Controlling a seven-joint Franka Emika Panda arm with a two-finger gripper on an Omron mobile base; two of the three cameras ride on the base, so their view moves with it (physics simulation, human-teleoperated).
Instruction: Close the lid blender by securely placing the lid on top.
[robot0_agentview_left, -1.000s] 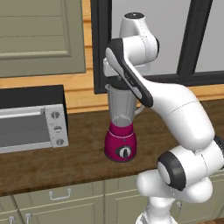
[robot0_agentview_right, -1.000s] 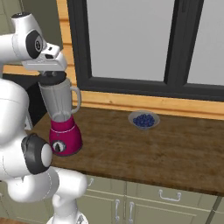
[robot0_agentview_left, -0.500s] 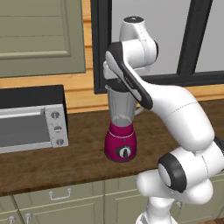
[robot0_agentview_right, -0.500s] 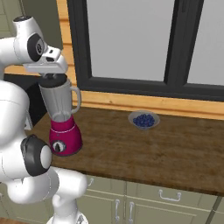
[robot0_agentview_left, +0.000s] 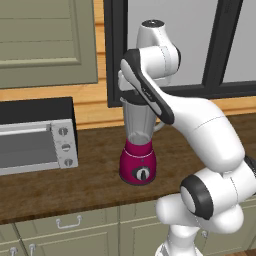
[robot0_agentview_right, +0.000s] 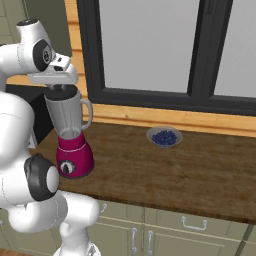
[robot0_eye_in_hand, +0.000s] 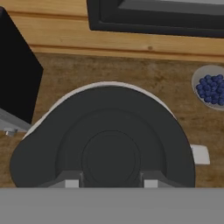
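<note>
My gripper (robot0_eye_in_hand: 111, 181) sits right above the blender (robot0_agentview_left: 138, 150), fingers pinched in close on the lid (robot0_eye_in_hand: 105, 144), gripping its raised centre knob from both sides. From the hand view I look straight down on the lid: a black round cap, covering nearly the whole jar mouth, with a sliver of the pale jar rim showing around its upper edge and the jar's side handle poking out to the right. In the right base view the lid (robot0_agentview_right: 62, 91) is at the top of the clear grey jar, just under the hand; I can't tell whether it's fully seated or a hair above the rim. The blender (robot0_agentview_right: 72, 137) stands upright on the wooden counter (robot0_agentview_right: 190, 170), magenta base with black dial facing forward. The toaster oven (robot0_agentview_left: 37, 142) sits on the counter to the blender's left in the left base view, near but apart. A shallow grey dish of blueberries (robot0_agentview_right: 164, 136) rests on the counter near the window (robot0_agentview_right: 165, 45), well apart from the blender.
</note>
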